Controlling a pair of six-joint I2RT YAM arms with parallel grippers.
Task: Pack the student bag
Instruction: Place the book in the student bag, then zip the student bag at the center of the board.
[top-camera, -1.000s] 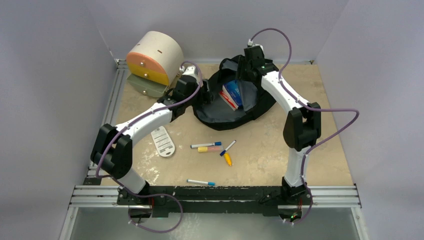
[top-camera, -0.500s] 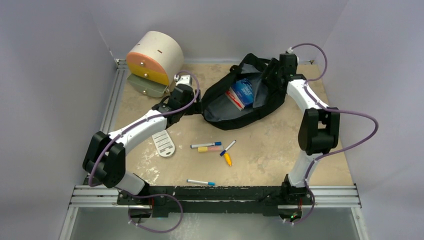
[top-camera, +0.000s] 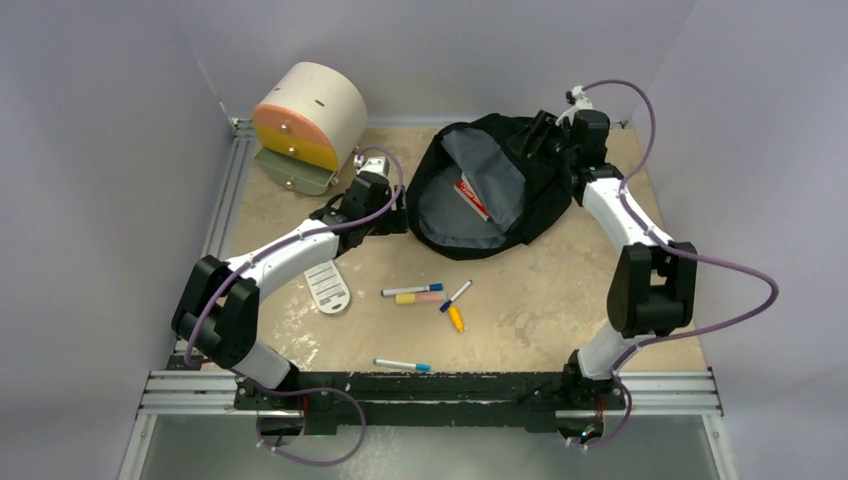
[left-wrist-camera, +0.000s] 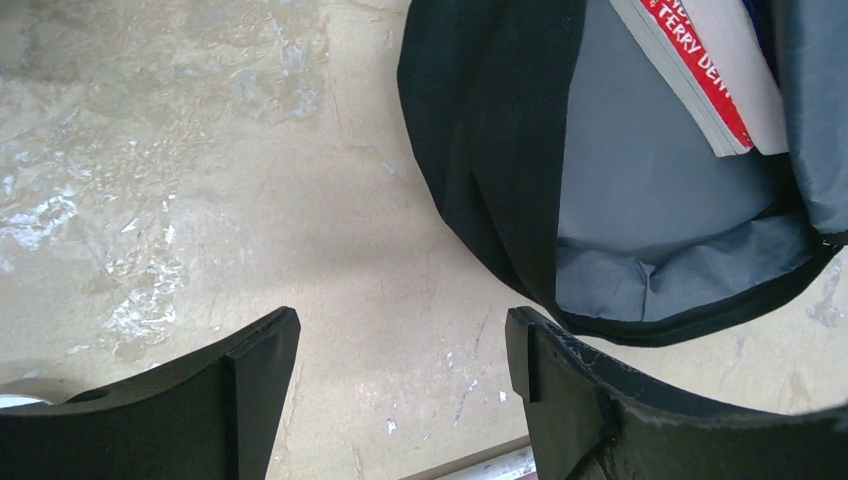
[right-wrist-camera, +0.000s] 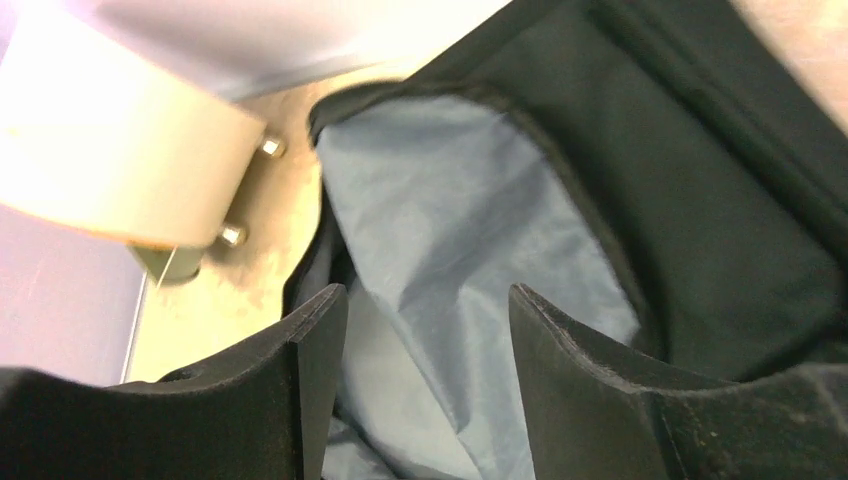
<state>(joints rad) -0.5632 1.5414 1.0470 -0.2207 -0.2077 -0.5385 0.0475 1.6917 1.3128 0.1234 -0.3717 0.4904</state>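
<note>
The student bag (top-camera: 540, 200) is a black backpack lying open at the back of the table, its grey lining (top-camera: 480, 170) showing. A red-and-white book (top-camera: 472, 197) lies inside, half under a lining flap. My left gripper (top-camera: 393, 217) is open and empty over bare table just left of the bag's rim (left-wrist-camera: 490, 130); the book (left-wrist-camera: 700, 70) shows in the left wrist view. My right gripper (top-camera: 542, 140) is open at the bag's back right, above the lining (right-wrist-camera: 470, 230) and black fabric (right-wrist-camera: 720, 200), holding nothing.
A cream-and-orange cylindrical box (top-camera: 308, 115) stands at the back left. Several markers (top-camera: 412, 291) and a yellow one (top-camera: 456, 318) lie mid-table, one more marker (top-camera: 402, 364) nearer the front. A white oval tag (top-camera: 327, 283) lies by the left arm.
My right arm has swung right. The bag has shifted and rounded out, and the grey flap now covers most of the book. My left gripper has drawn slightly left of the rim.
</note>
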